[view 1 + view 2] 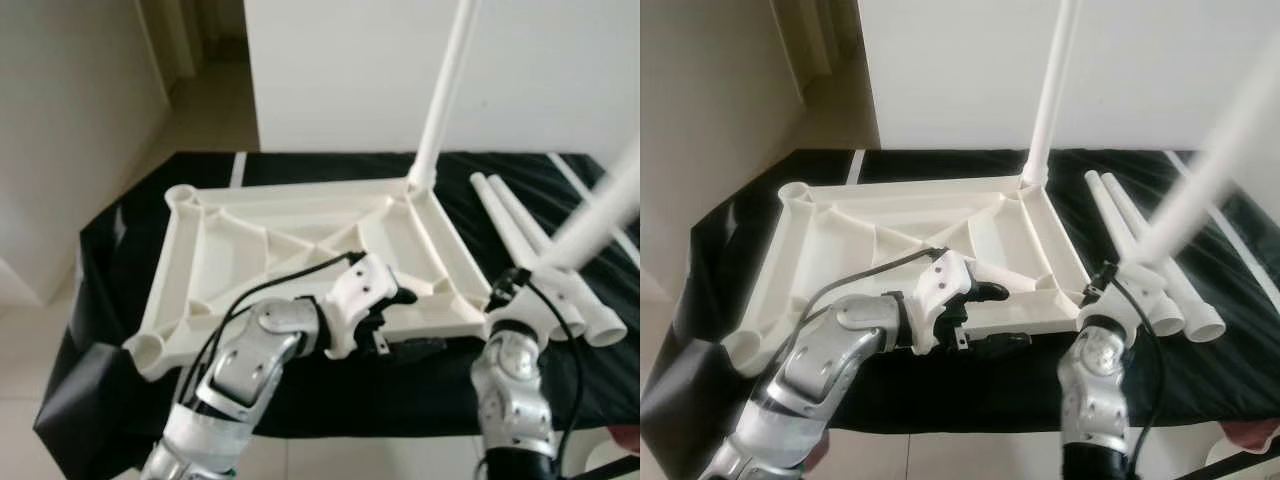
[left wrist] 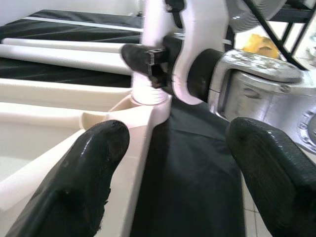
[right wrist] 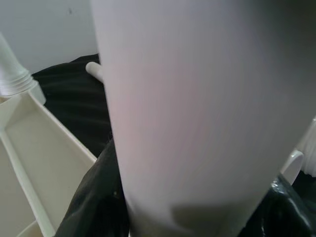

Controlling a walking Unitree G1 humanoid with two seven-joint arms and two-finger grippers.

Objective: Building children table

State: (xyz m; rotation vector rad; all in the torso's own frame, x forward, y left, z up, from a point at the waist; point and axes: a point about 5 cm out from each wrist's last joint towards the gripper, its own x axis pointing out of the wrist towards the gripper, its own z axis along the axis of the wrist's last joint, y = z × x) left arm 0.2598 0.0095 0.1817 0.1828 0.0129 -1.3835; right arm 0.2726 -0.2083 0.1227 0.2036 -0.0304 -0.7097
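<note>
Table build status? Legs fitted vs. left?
Done: one white tube leg stands in the far right corner socket of the upside-down white plastic tabletop. In hand: right gripper holds a second white leg at the near right corner; left gripper is open by the near edge. Left: two loose white legs on the black cloth, both left sockets empty.

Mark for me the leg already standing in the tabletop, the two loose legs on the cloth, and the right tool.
standing leg (image 1: 440, 105), left eye view, mid-shaft
loose legs (image 1: 520, 225), left eye view, shaft of the nearer one
right tool (image 1: 520, 285), left eye view, where it grips the held leg
</note>
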